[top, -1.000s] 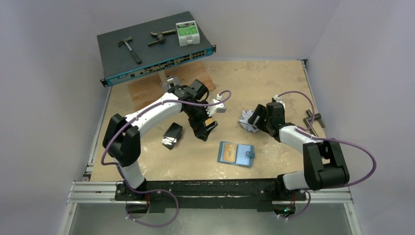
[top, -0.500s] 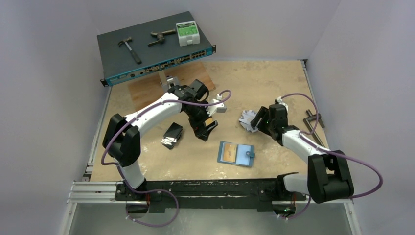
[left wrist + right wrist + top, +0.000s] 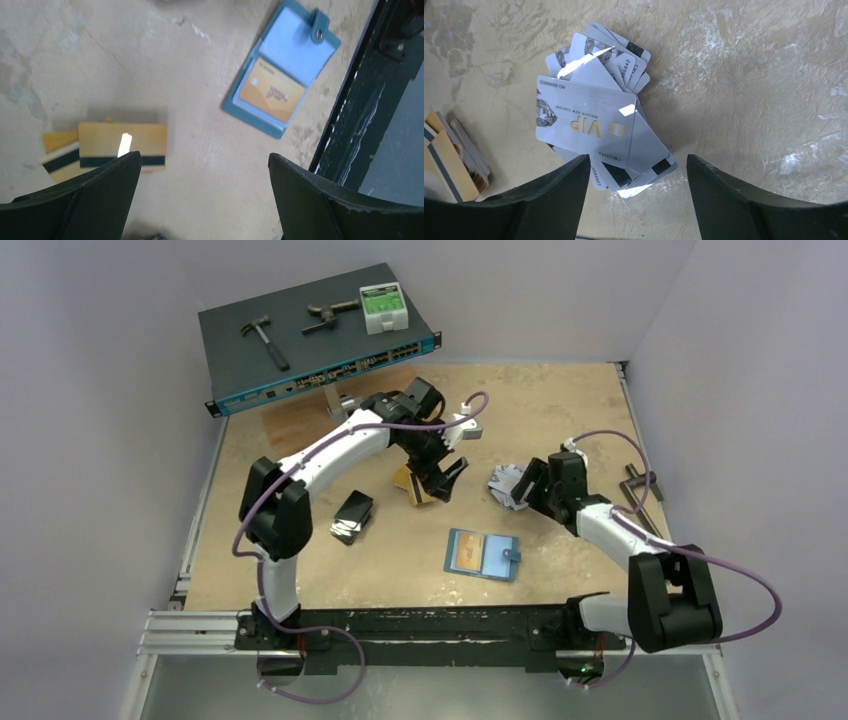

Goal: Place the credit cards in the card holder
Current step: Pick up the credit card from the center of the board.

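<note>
- Nearest me: the card holder (image 3: 482, 554) lies open and flat on the counter (image 3: 540, 410) by the front edge, betw. my two arms. One gold-orange card (image 3: 272, 90) already sits in an inner pocket, and the snap tab is out on the flap.
- Left of it, apart: the black card stack (image 3: 352, 517), resting on the counter.
- My left pincer (image 3: 202, 165): jaws spread full wide, nothing held, hanging over the gold cards (image 3: 120, 145), which overlap w/ dark stripes up.
- My right pincer (image 3: 638, 160): jaws well apart and empty, straddling the near end of the fanned silver cards (image 3: 589, 120).
- Handling, my read: the cards are light, stiff and slick, and they lie flush, so there's little to bite from above. Best hold is prob. the top card's overhanging corner or long edge, one at a time, else neighbours drag along. The holder looks soft and light and may skid when a card is pushed in, so the other pincer should pin it.
- Writing: the top silver card reads "VIP" in gold, w/ "NO" plus a row of digits along one edge. Smaller print is too fine to trust.
- Far back: a network switch (image 3: 320, 340) w/ a hammer (image 3: 265, 340) on top.
</note>
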